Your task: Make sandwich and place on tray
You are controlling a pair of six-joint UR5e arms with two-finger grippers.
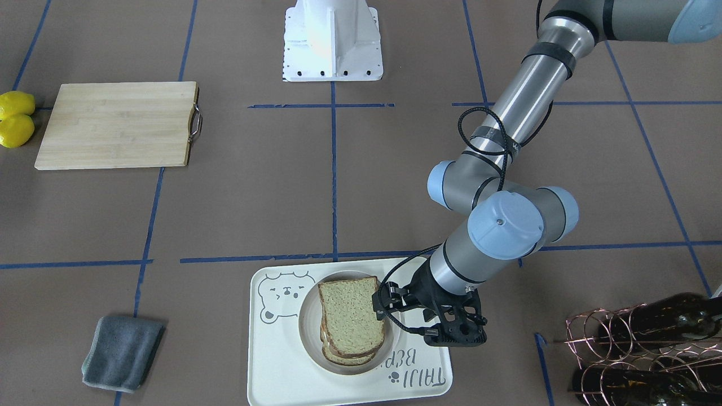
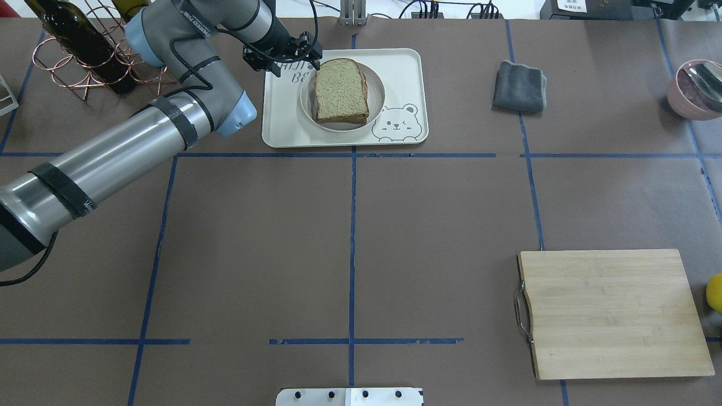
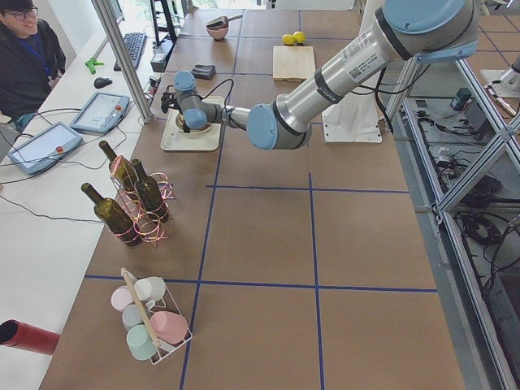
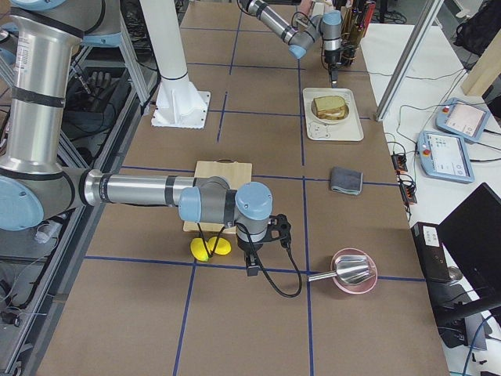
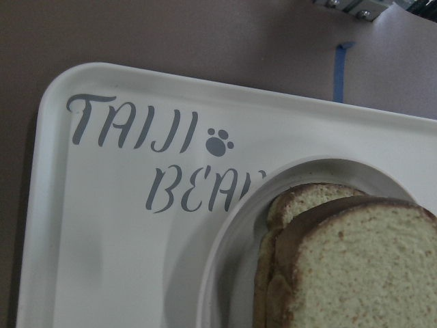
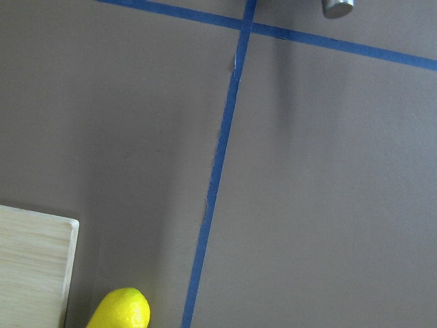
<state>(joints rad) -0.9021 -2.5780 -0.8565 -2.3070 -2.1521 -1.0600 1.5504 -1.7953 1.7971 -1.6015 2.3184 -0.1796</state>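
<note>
We note tan speckled bread slices [image 2: 340, 89] with dark crusts, a cream tray [image 2: 282, 127] (grey bear drawing and lettering), a pale wooden cutting board [image 2: 609, 313] and yellow lemons [image 1: 16, 118].

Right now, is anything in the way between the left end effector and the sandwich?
Nothing visible. The left end effector hangs right beside the sandwich, which sits on a round plate on the tray.

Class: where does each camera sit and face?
Front: opposite, facing robot; left arm.
Overhead: behind robot, downward; left arm.
Exterior left: robot's left side; left arm nearest.
Exterior right: right side; right arm nearest.
Left wrist: down onto cream rectangular tray; no arm.
Right wrist: down beside yellow lemon; no arm.
First two share the tray.
</note>
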